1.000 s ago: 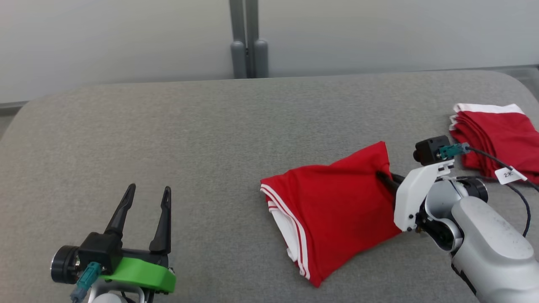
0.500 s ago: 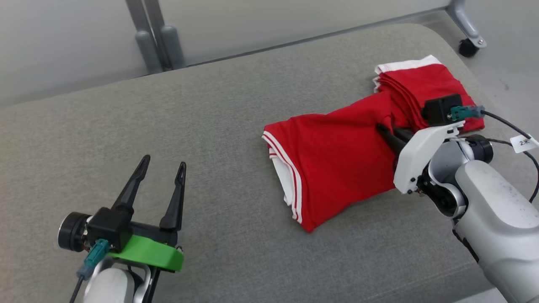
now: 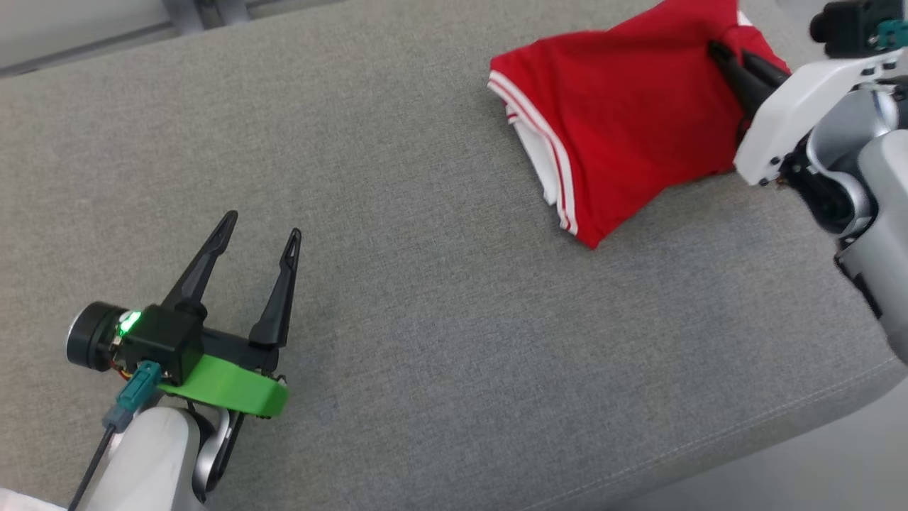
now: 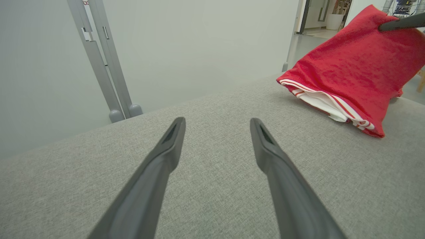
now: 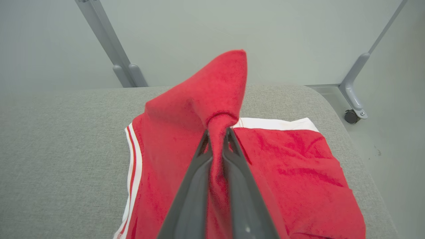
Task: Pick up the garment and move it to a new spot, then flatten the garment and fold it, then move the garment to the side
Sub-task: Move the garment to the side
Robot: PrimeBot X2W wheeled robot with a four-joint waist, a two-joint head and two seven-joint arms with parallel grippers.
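Grey woven fabric covers the padded surface [image 3: 425, 319], backed by a pale wall [image 4: 199, 49] and grey metal posts [image 4: 106, 66]. Fingers of the right gripper [image 3: 727, 51] pinch a raised corner of the garment [image 3: 624, 121] at the surface's far right; those of the left gripper [image 3: 262, 224] stand spread. Earlier the garment lay apart from the folded red stack [image 5: 298, 159]; now it overlaps it.

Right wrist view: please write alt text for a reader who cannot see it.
The right gripper has its jaws shut on a fold of the red T-shirt with red-and-white striped trim, pulled into a peak above the grey woven surface. A white-edged red cloth lies at right.
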